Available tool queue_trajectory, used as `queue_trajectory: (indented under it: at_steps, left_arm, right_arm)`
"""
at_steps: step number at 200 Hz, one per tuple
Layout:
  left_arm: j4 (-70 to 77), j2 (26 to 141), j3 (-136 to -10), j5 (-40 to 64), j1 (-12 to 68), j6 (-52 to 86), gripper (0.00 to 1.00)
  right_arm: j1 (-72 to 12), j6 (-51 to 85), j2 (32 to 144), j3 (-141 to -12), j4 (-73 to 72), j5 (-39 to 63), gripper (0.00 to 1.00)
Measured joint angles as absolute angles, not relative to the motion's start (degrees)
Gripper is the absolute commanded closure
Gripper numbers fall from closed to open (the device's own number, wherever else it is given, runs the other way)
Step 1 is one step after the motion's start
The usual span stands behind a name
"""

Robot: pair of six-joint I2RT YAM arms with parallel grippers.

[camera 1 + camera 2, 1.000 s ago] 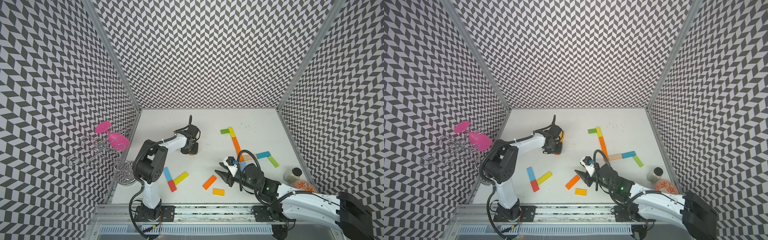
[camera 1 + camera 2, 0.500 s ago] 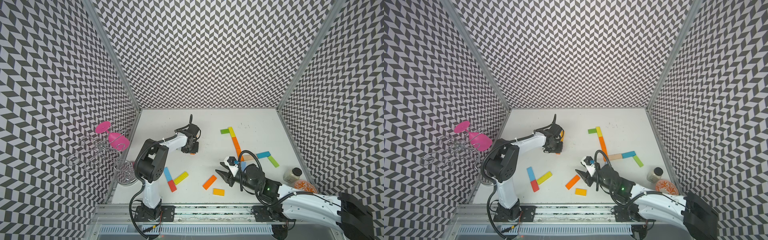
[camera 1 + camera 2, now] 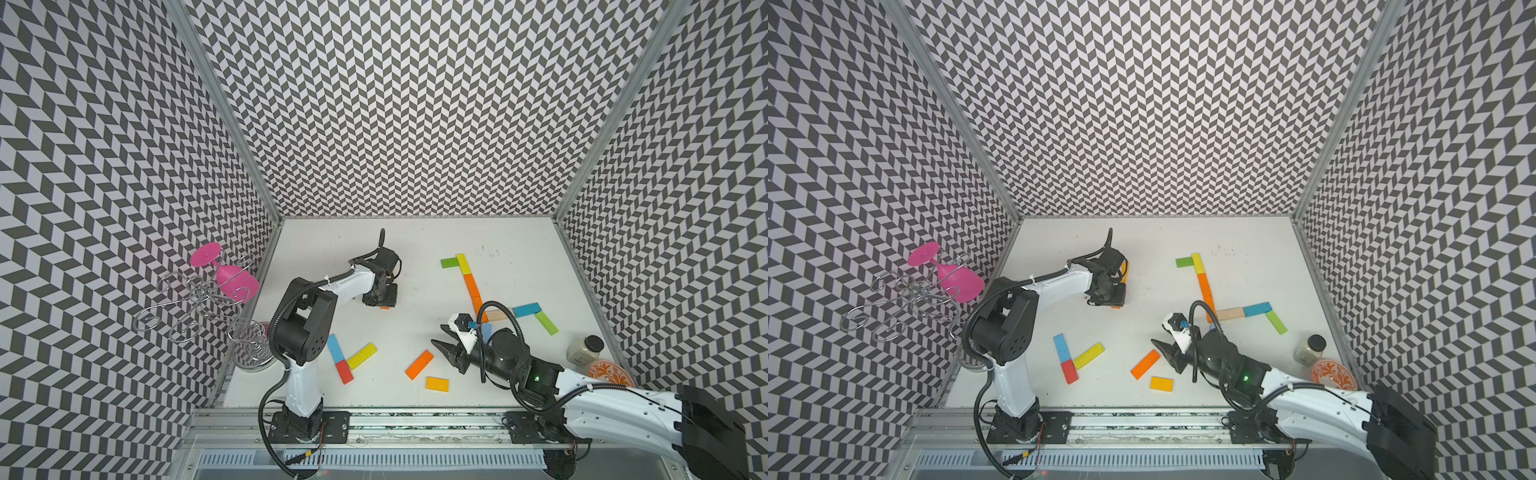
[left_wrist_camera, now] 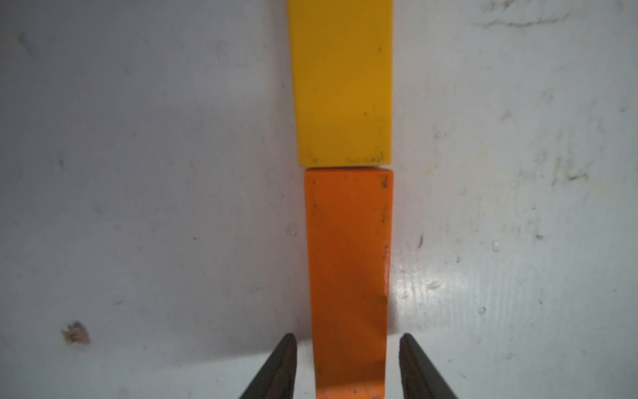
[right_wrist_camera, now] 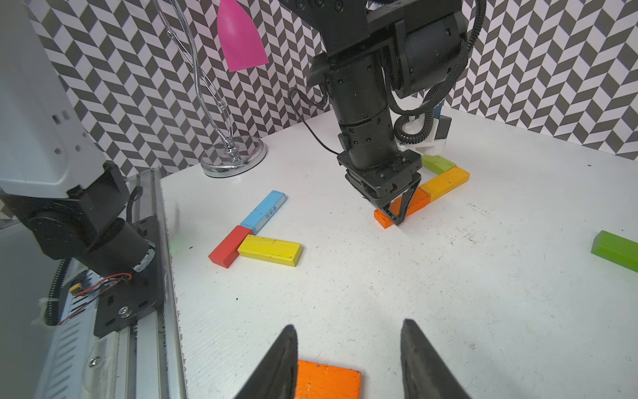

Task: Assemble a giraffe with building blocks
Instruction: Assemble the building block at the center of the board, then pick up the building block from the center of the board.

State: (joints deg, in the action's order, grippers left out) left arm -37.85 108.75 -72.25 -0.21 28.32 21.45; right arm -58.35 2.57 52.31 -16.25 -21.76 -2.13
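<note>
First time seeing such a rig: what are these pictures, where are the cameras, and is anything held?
Two robot arms work on a white table. Both top views look down on the booth; each wrist view looks out past one arm's jaws. The left arm has its jaws open astride an orange block lying end to end with a yellow block. The right arm has its jaws open near another orange block. Nothing is held. Other blocks, a jar and a plate sit around.
</note>
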Motion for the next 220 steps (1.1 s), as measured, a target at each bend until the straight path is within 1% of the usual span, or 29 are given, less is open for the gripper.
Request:
queue_trajectory:
  at_steps: [12, 40, 68, 108, 140, 187, 220]
  left_arm:
    - [-38.0, 108.7, -72.4, -0.2, 28.3, 21.5, 0.38]
    - [-38.8, 108.1, -73.5, -0.2, 28.4, 21.3, 0.29]
    - [-40.1, 103.6, -75.0, -0.4, 28.9, 21.2, 0.22]
    - [-41.1, 90.8, -74.7, -0.6, 31.1, 21.0, 0.22]
    - [-40.9, 82.7, -68.5, 0.3, 35.7, 20.6, 0.23]
    - [-40.3, 81.4, -56.2, 4.5, 46.3, 21.6, 0.23]
    - [-39.4, 81.3, -52.3, 6.4, 52.9, 23.9, 0.21]
  right_arm:
    - [-58.3, 2.6, 52.3, -16.3, -21.9, -2.1, 0.53]
    - [-58.3, 2.5, 52.3, -16.3, -22.0, -2.1, 0.53]
    - [-58.3, 2.1, 52.4, -16.3, -22.0, -1.1, 0.53]
    - [-58.6, 1.9, 52.9, -15.7, -21.8, 2.1, 0.53]
    - [-61.5, 2.6, 53.0, -13.6, -20.9, 3.7, 0.53]
    - [-68.6, 7.0, 52.8, -11.7, -19.0, 2.8, 0.53]
    - [-72.9, 11.9, 48.7, -7.9, -16.4, 0.5, 0.54]
